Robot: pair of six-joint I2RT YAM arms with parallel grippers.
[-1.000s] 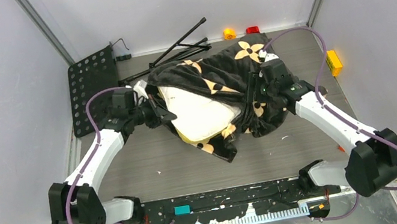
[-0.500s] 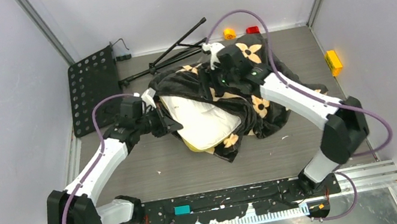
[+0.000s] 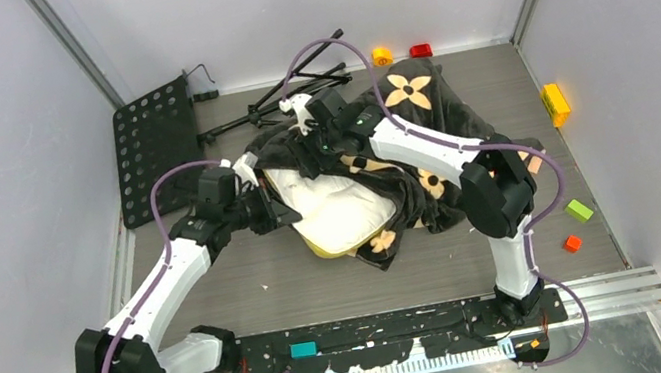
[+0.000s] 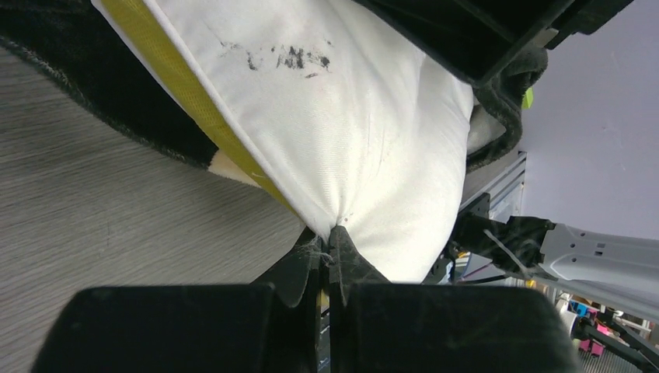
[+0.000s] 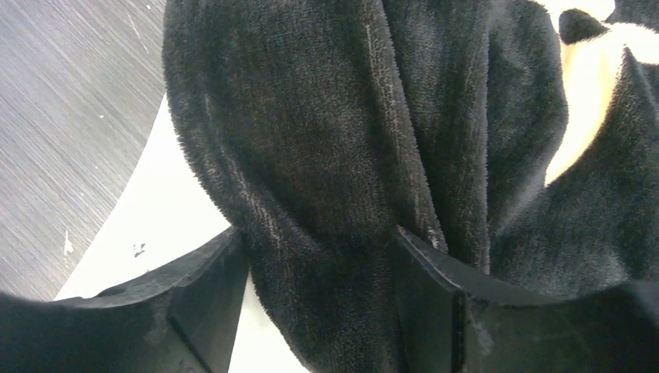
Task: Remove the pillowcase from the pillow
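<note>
The cream-white pillow (image 3: 340,207) lies mid-table, its near-left part bare, the rest under the black flowered pillowcase (image 3: 417,121). My left gripper (image 3: 275,211) is shut on the pillow's left corner; the left wrist view shows the fingertips (image 4: 328,241) pinching the white fabric (image 4: 350,132) by its yellow edge, with the black pillowcase (image 4: 47,54) behind. My right gripper (image 3: 307,145) reaches over to the pillowcase's far-left edge. In the right wrist view its jaws (image 5: 322,272) stand apart around a thick fold of pillowcase (image 5: 326,155), with bare pillow (image 5: 163,225) beside it.
A black perforated plate (image 3: 155,145) lies at the far left, with black stand legs (image 3: 298,75) behind the pillow. Small blocks: orange (image 3: 383,55) and red (image 3: 421,50) at the back, yellow (image 3: 555,103) at the right wall, green (image 3: 578,210) and orange (image 3: 572,243) at the near right.
My right arm has swung from the pillow's right side across the pillowcase to its far-left edge. The left gripper has stayed on the pillow corner. Green and orange blocks now show.
</note>
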